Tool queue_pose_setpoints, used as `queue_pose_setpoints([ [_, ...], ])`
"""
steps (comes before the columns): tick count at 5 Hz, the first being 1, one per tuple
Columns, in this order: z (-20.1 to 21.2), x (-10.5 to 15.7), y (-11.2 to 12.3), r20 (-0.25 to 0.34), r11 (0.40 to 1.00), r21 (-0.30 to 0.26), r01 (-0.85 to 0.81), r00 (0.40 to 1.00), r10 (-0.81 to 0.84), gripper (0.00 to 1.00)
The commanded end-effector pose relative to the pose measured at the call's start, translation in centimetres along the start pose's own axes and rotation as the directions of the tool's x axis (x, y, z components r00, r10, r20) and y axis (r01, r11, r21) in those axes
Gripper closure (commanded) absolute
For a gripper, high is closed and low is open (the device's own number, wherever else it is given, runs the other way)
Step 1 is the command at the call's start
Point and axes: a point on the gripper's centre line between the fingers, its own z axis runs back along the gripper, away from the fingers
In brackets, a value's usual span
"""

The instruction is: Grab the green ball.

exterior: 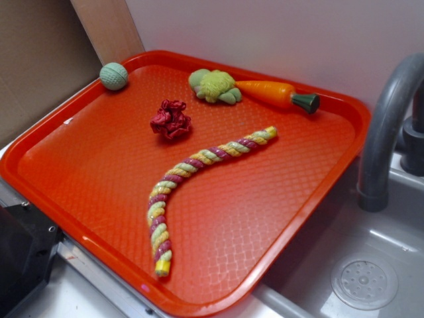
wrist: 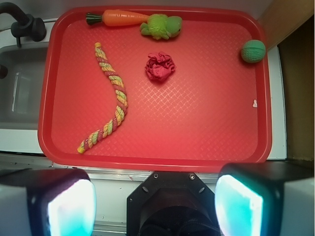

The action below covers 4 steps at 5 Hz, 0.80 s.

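Note:
The green ball (exterior: 113,76), pale mint with grooved seams, rests in the far left corner of the red tray (exterior: 278,218). In the wrist view the green ball (wrist: 253,51) lies at the upper right of the tray (wrist: 162,162), touching the rim area. My gripper (wrist: 155,204) hangs high above the tray's near edge, well short of the ball. It is open, its two fingers (wrist: 71,206) spread wide with nothing between them. The exterior view does not show the fingers.
On the tray lie a red scrunchie (wrist: 160,66), a striped rope toy (wrist: 110,96), a lumpy yellow-green turtle toy (wrist: 161,25) and an orange carrot (wrist: 123,18). A grey sink (exterior: 371,265) with a faucet (exterior: 387,126) adjoins the tray. A wooden board (exterior: 109,26) stands behind the ball.

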Motion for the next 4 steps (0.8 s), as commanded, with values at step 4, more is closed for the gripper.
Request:
queue_pose_setpoints([
  [4, -11.3, 6.6, 11.4, 0.083, 0.729, 0.137, -0.671, 0.741, 0.666, 0.0],
])
